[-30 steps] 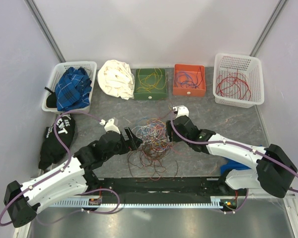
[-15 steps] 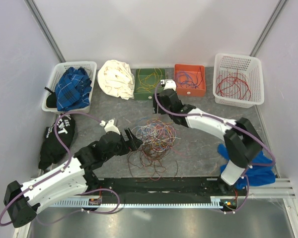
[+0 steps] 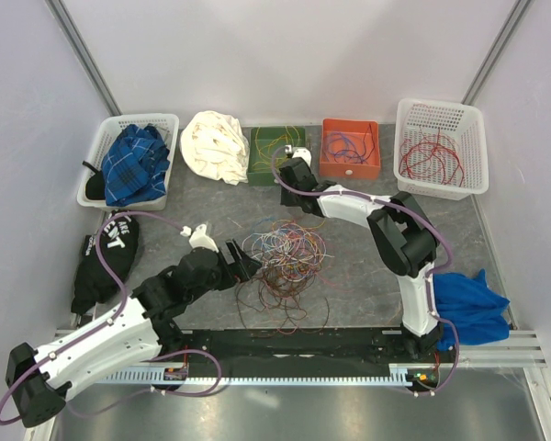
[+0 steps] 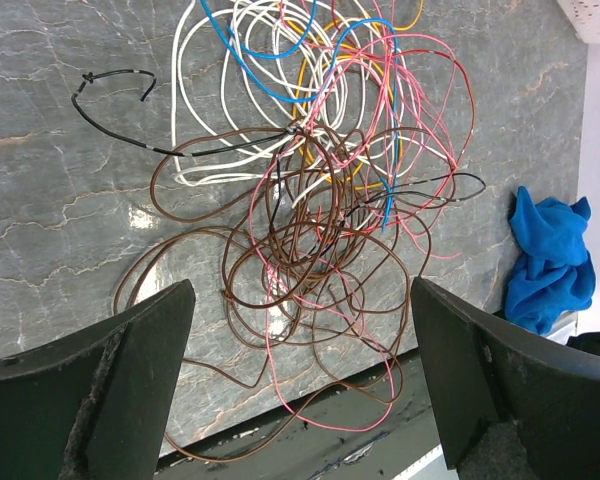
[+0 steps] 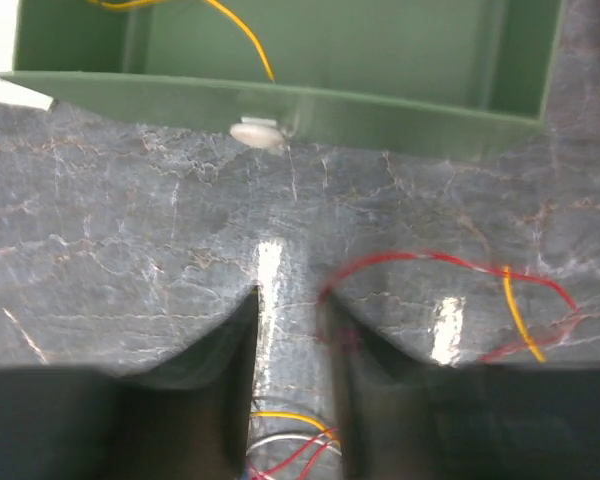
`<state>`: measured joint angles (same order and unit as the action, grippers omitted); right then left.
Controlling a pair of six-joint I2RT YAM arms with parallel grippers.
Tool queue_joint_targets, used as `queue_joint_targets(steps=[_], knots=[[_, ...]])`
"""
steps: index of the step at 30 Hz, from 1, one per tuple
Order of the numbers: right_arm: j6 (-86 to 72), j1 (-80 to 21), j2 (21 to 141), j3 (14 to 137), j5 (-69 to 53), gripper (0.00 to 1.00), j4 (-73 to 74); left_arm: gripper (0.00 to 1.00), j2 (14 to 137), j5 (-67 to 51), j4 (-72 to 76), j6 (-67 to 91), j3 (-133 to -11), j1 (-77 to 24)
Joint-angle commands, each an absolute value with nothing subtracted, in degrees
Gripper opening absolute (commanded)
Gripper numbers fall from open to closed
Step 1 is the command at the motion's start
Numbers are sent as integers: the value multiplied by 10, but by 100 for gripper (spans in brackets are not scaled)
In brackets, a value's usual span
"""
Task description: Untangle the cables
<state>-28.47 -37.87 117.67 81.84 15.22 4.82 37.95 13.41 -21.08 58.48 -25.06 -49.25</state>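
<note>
Sorting likely under way: cables [image 3: 280,257] heaped at table [image 3: 349,276] centre; left gripper [image 3: 246,260] spread wide at heap's left edge, empty; right gripper [image 3: 287,176] by green box [image 5: 380,115], back edge, fingers close-set, grip unclear. Next: pinch single strand

Top external: high behind the arm bases, tilted down over the whole table [image 3: 367,266]; far off.
Left wrist: close above the cables [image 4: 320,220], looking down between the left gripper [image 4: 300,290] fingers at the lower corners.
Right wrist: low, very near the table, facing the green box [image 5: 280,100] along the top edge; blurred.
Shared: top and left wrist, cables and blue cloth [image 4: 550,250]; top and right wrist, green box.
</note>
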Motion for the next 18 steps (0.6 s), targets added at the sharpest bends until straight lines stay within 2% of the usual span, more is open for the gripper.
queue_joint_targets(steps=[1,2,4,8,12,18], knots=[[-305,-381,1181,836,145,22,41,95,367,154,-215,588,-244,-492],[-304,-381,1177,831,147,9,41,95,365,156,-215,588,-243,-492],[-293,-386,1146,808,166,0,32,95,363,160,-215,587,-243,-492],[-268,-407,1058,761,185,0,25,95,366,166,-214,583,-253,-492],[-231,-456,909,717,204,0,26,94,367,178,-215,568,-270,-492],[-200,-494,737,748,215,0,88,93,346,222,-213,543,-299,-492]])
